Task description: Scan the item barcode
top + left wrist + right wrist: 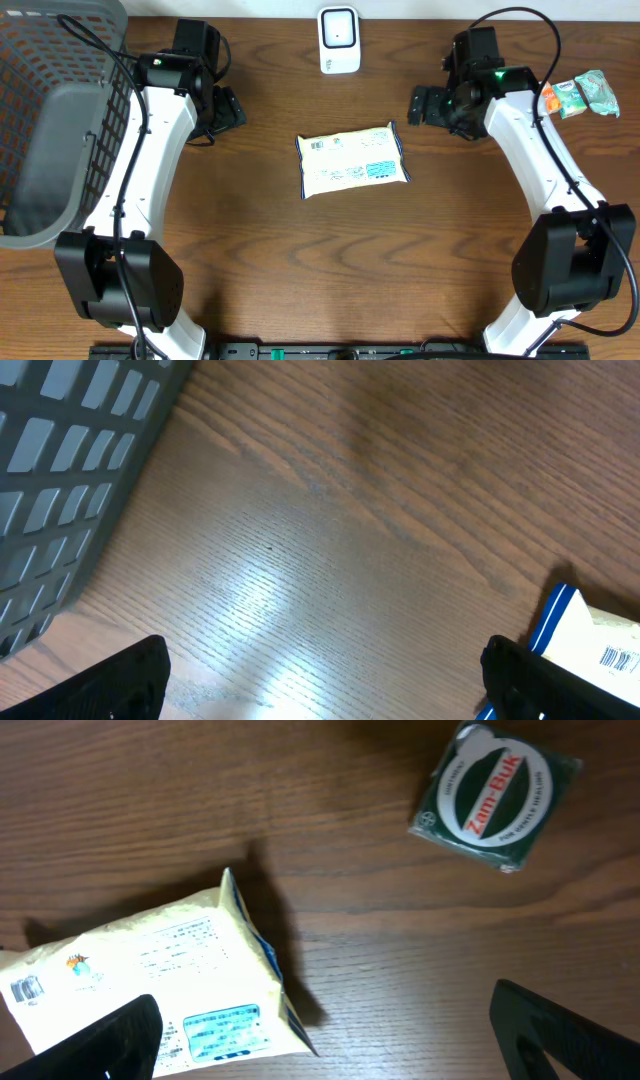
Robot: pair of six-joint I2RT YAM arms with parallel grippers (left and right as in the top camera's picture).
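Packet (352, 162) lies flat mid-table (300, 270), printed side up, between the two arms and touched by neither. I can see a barcode (616, 657) on its corner in the left wrist view. Left fingers (115, 685) are spread wide with nothing between them, over bare wood beside the grey basket (40, 130). Right fingers (560, 1030) are likewise released, over the packet's end, with a Zam-Buk pack (495, 795) near. White scanner (339, 40) stands at the far edge.

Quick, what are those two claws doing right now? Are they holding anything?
Left gripper: open, holding nothing.
Right gripper: open, holding nothing.
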